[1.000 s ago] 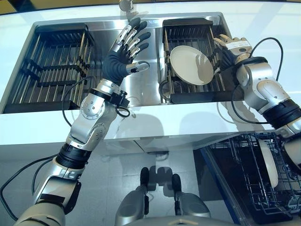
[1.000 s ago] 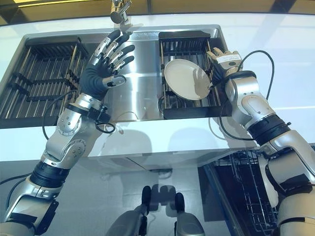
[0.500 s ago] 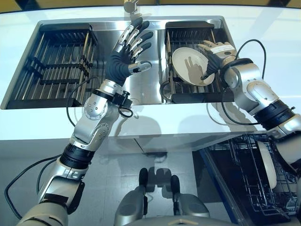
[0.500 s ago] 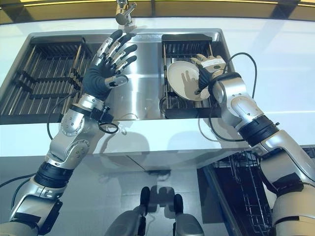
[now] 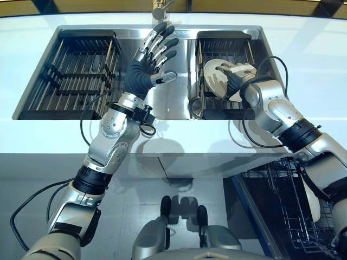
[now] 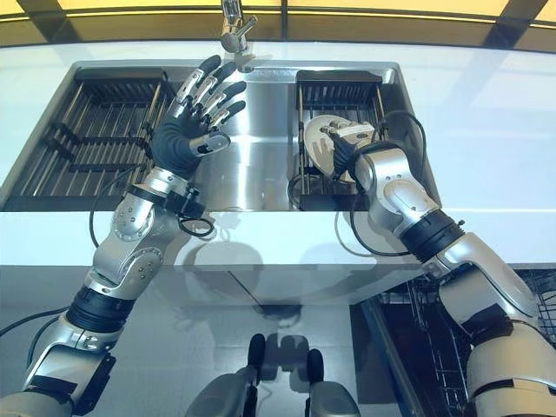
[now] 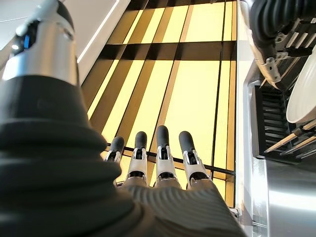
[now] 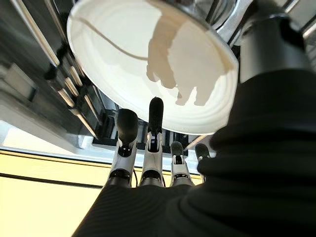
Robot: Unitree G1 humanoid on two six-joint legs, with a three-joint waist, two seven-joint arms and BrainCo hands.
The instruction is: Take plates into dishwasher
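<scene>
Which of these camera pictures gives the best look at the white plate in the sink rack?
The right wrist view: the white plate takes up much of its upper half, with only fingertips over its rim. In both eye views the right hand partly covers it; the left wrist view shows only an edge.

plates: two showing, one (image 5: 217, 76) in the sink rack, one (image 5: 313, 196) in the dishwasher rack | sink racks: two sitting, left (image 5: 70, 76), right (image 5: 209, 105) | dishwasher rack (image 5: 287, 211): one | faucet (image 5: 160, 7): one

A kitchen: a steel sink (image 5: 162, 103) with a tap (image 6: 234, 30) is set in a white counter (image 5: 303, 59), with dish racks (image 5: 76, 76) inside and an open dishwasher (image 5: 293, 216) below.
</scene>
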